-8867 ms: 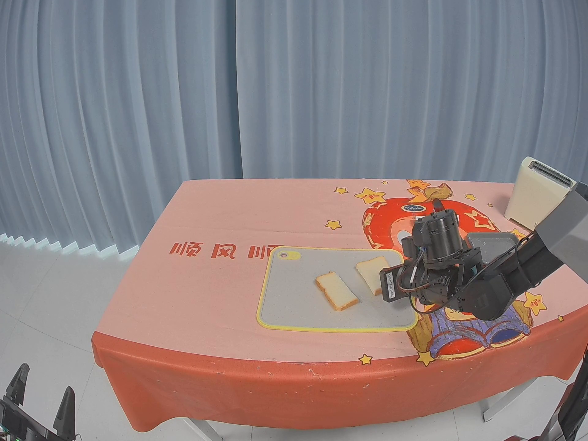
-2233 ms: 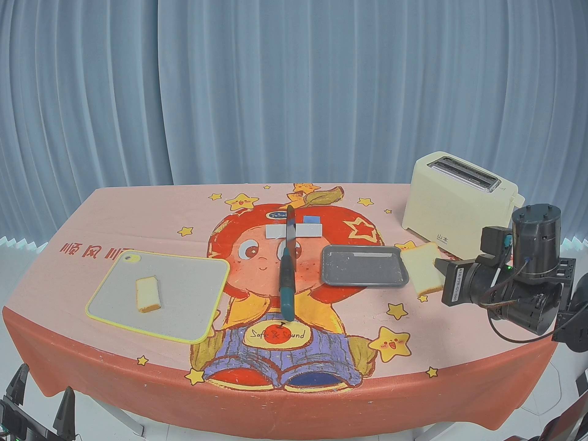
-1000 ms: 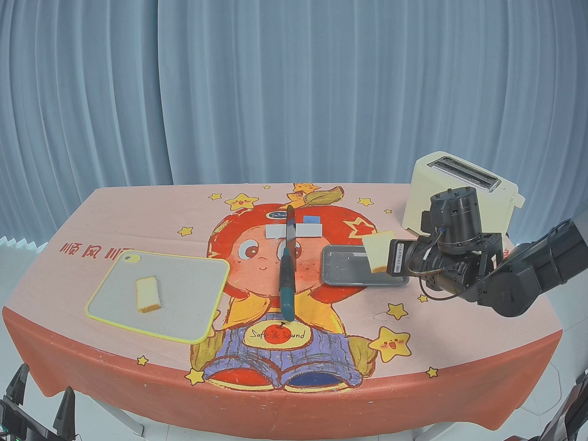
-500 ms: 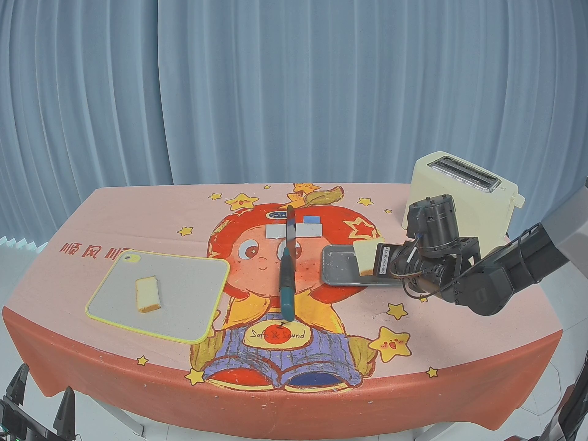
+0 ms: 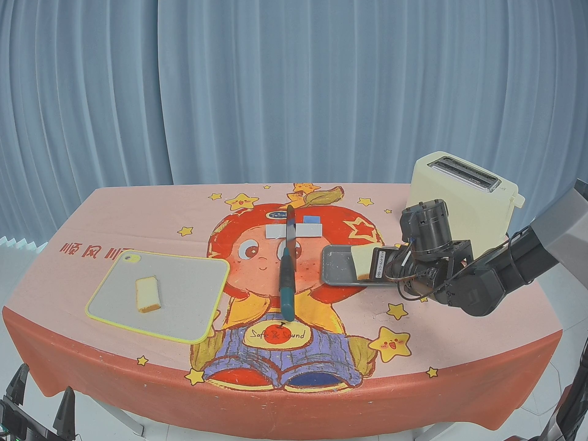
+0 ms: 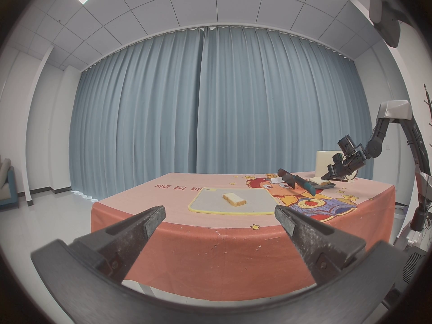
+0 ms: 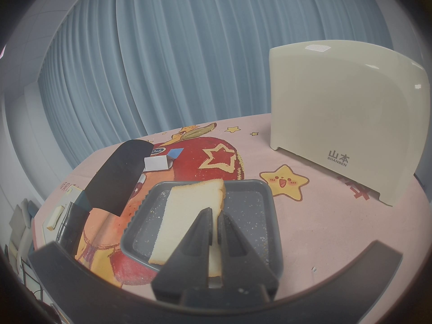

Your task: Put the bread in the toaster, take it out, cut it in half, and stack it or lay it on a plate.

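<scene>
My right gripper [image 7: 215, 223] is shut on a half slice of bread [image 7: 186, 217] and holds it on edge over the dark grey tray [image 7: 256, 203]. From the head view the bread half [image 5: 362, 260] hangs just above the tray [image 5: 335, 264], left of the cream toaster [image 5: 462, 200]. The other bread half [image 5: 148, 293] lies on the yellow-rimmed cutting board [image 5: 184, 301] at the table's left. My left gripper [image 6: 220, 230] is open, low and well off the table's left end.
A knife [image 5: 288, 264] with a teal handle rests on a small white block [image 5: 294, 231] at the table's middle, between board and tray. The toaster [image 7: 351, 118] stands close behind the tray at the right. Blue curtains hang behind the table.
The camera swung right since the oldest frame. My right gripper took the bread half from the cutting board and carried it right to over the tray.
</scene>
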